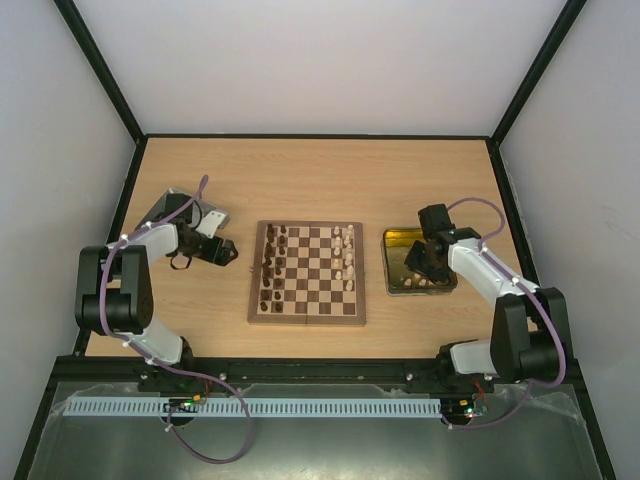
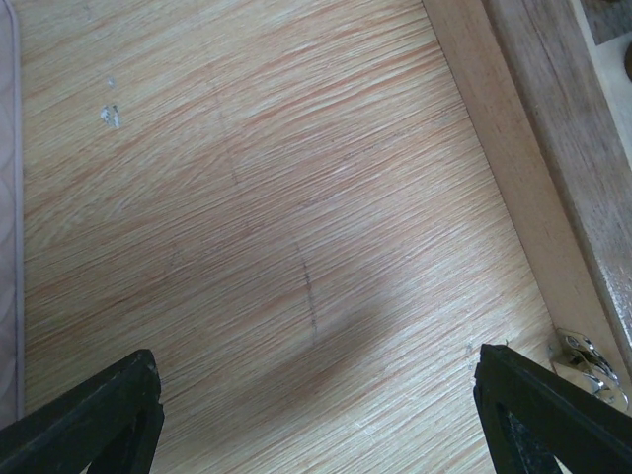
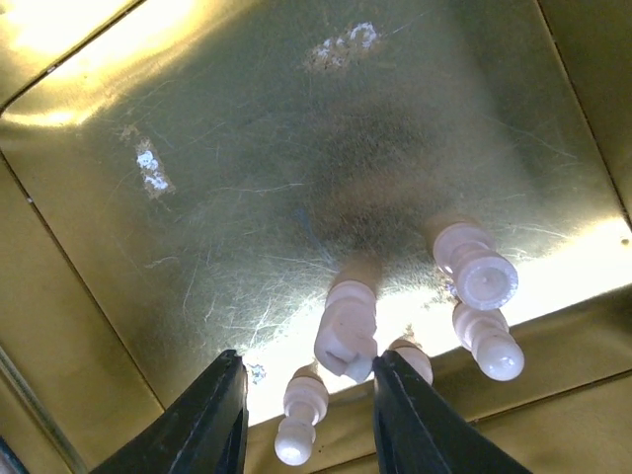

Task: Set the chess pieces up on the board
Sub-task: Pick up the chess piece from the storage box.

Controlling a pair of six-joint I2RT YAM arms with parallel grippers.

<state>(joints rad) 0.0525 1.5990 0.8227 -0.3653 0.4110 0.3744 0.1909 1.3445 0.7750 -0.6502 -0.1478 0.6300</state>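
Observation:
The board lies mid-table, with dark chess pieces in its left columns and cream ones in its right columns. My right gripper hangs open over the gold tray. A cream piece stands between its jaws, close to the right finger, and a cream pawn lies lower between them. Three more cream pieces stand just to the right. My left gripper is wide open over bare table, left of the board's edge, holding nothing.
The gold tray sits right of the board. A grey flat object lies behind the left arm near the left wall. A metal clasp shows on the board's side. Black frame rails border the table.

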